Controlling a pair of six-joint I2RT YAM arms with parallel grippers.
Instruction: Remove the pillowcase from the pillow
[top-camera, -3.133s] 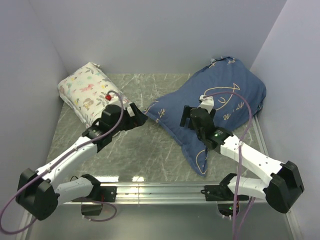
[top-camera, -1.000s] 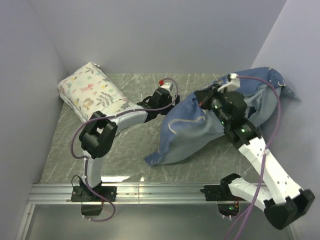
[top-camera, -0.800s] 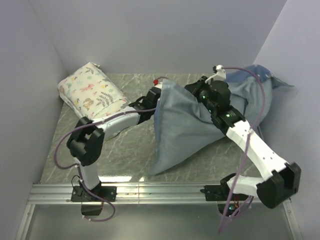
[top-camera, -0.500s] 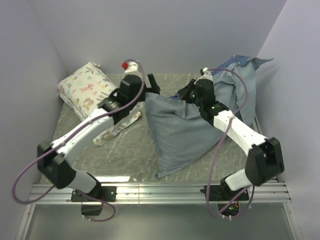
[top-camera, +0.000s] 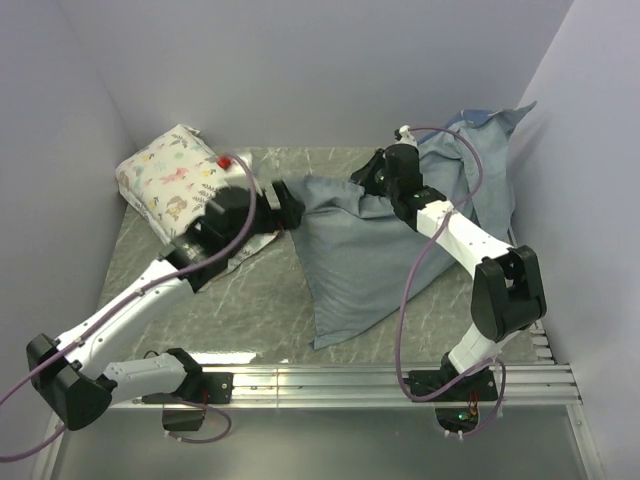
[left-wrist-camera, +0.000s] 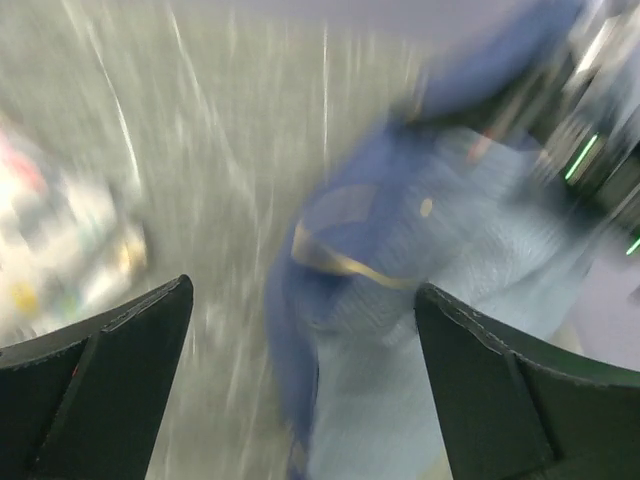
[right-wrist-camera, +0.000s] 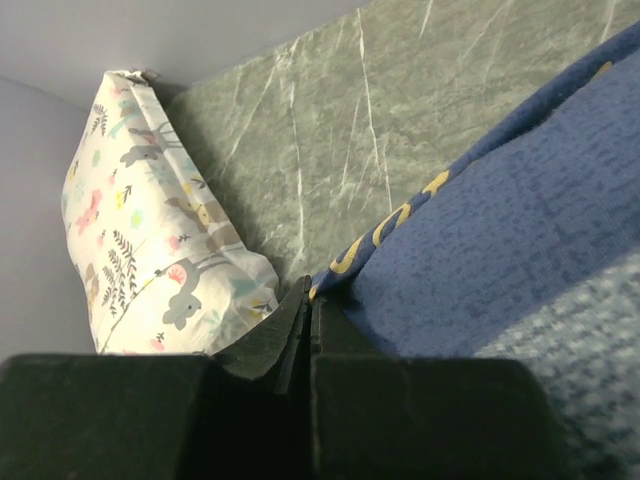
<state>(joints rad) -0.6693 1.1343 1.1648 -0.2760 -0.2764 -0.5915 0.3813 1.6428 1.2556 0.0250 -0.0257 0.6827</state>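
Right gripper pinched tight on pillowcase hem at 1 o'clock, holding cover up so bulk sags. Left gripper spread wide, empty, just beside corner at 11. Pillow in view, outside cover. Floral pillow crowds 10; wall close at 3; bare surface toward 7.

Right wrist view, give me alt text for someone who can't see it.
The right pincer is shut on the edge of a navy pillowcase. A flower-printed pillow lies beyond on the grey table.
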